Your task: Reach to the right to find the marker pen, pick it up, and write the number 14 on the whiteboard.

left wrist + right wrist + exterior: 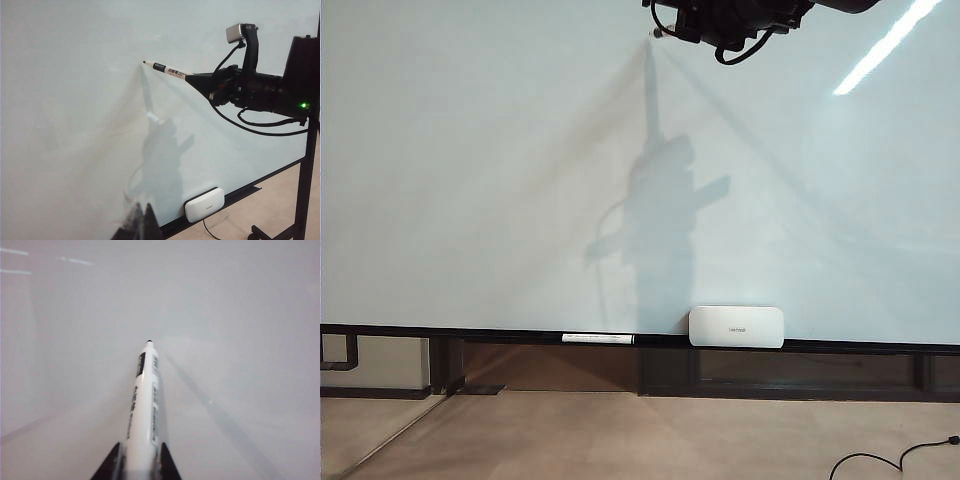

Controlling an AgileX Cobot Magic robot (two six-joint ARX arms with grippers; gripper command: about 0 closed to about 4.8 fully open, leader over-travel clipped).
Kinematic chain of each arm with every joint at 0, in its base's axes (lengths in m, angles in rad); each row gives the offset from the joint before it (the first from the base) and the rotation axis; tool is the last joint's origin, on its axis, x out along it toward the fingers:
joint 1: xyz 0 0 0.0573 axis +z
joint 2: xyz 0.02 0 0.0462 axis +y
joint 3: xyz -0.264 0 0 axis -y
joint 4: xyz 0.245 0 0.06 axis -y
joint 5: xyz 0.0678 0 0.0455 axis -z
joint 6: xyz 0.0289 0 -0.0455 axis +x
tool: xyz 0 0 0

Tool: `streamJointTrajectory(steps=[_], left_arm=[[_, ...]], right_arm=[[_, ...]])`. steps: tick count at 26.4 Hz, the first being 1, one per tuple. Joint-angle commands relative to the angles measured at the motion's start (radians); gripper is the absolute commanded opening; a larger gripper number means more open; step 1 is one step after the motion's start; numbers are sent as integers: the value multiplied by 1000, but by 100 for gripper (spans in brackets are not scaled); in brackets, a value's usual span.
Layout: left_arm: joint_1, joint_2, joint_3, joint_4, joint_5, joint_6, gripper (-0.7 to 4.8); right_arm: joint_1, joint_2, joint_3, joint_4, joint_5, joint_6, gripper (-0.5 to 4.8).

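The whiteboard [470, 180] fills the upper part of the exterior view, pale and glossy. My right gripper [692, 25] is high up near the top middle, shut on the marker pen [657, 32]. In the left wrist view the right gripper [192, 77] holds the marker pen [167, 70] level, with its dark nib at the whiteboard [65, 125] where its shadow meets it. In the right wrist view the marker pen [145, 400] sits between the right gripper's [141, 462] dark fingers. The number 14 is out of view; the whiteboard [240, 315] is blank around the nib. My left gripper [141, 220] hangs back from the board, fingers together, holding nothing.
A flat white label strip is on the black bottom rail [420, 331]. A white rounded box [736, 326] [204, 204] sits on the rail to its right. A black cable [880, 462] lies on the floor. The board's stand leg [302, 200] rises at the board's right edge.
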Motion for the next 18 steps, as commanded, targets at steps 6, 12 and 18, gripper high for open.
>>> streamJointTrajectory(steps=[6, 12, 18], left_arm=[[0, -1, 5, 10, 8, -2, -6], [0, -1, 5, 10, 8, -3, -6], [0, -2, 5, 10, 8, -3, -6]], right_arm=[[1, 8, 16, 35, 5, -26, -1], [0, 11, 16, 47, 5, -43, -1], [0, 24, 16, 71, 5, -52, -1]])
